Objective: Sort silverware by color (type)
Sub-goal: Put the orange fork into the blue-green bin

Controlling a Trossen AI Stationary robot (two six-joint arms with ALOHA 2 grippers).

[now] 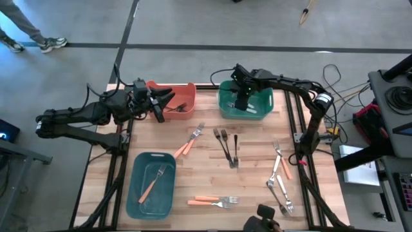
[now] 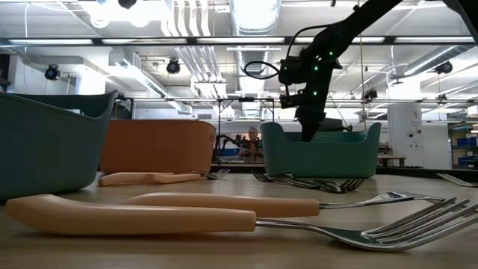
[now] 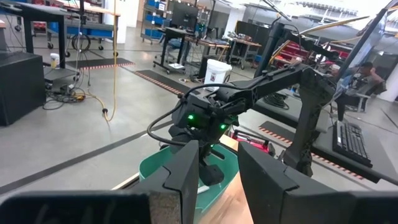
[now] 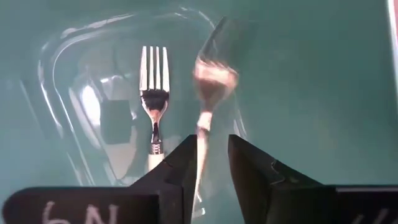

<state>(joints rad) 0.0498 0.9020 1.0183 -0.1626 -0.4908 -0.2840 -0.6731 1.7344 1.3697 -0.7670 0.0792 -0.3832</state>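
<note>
My right gripper [image 4: 211, 162] points steeply down into the green bin [image 1: 222, 106] at the table's far right. Its fingers stand a little apart. A blurred silver utensil [image 4: 211, 81] runs from between them toward the bin floor, beside a white-handled fork [image 4: 153, 87] lying flat there. My left gripper [image 1: 162, 104] hovers level over the orange bin [image 1: 183, 90], open, with nothing between its fingers [image 3: 186, 180]. Orange-handled forks [image 1: 188, 145], black forks [image 1: 226, 147] and silver-handled pieces [image 1: 280, 174] lie loose on the wooden table. My right gripper comes from above with its fingers on either side of the blurred utensil's handle [image 4: 200, 140]. Whether they still touch it I cannot tell. The utensil's head is up off the bin floor.
A blue bin [image 1: 135, 193] at the near left holds one orange-handled fork [image 1: 153, 182]. A fork [image 1: 180, 108] lies in the orange bin. Two more orange-handled forks [image 1: 212, 202] lie by the near edge. Cables and equipment stand off the table's right side.
</note>
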